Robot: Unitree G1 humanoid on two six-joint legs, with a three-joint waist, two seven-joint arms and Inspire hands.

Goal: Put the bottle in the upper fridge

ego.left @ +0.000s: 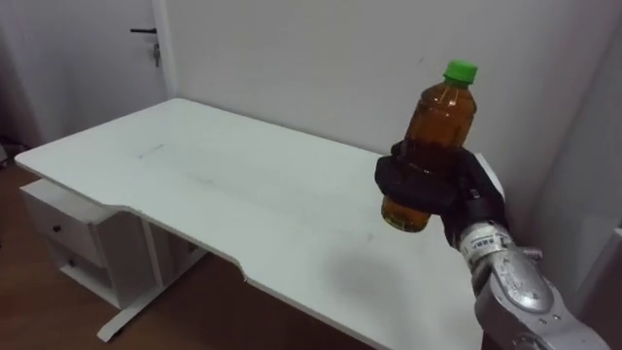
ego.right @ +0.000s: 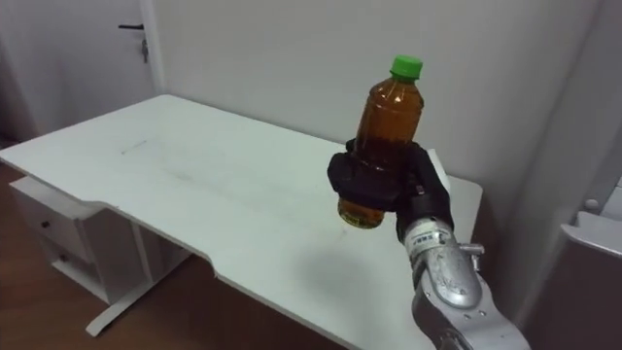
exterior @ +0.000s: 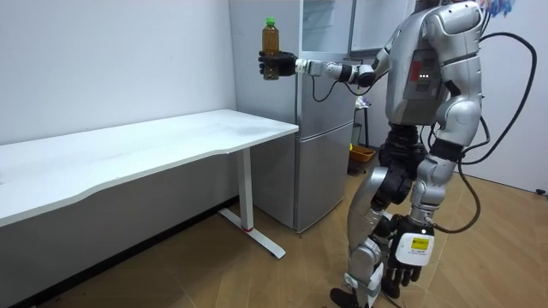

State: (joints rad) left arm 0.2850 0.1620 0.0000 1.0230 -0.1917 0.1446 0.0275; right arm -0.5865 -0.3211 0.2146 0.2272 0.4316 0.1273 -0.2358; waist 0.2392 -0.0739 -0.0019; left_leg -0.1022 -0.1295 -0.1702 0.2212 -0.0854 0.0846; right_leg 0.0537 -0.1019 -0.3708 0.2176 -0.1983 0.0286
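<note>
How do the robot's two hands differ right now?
The right robot hand is raised out front, the left robot hand hangs low by the leg. The right robot hand's fingers curl round the bottle; the left robot hand's are relaxed and empty. Both are dark.

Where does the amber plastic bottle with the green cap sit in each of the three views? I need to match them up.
Left eye view: the amber plastic bottle with green cap is right of centre, upright in the right hand, over the long white table.
Right eye view: slightly right of centre, same grasp.
Room view: top centre, held out high near the silver fridge.
Shared landmark: that white table.
</note>
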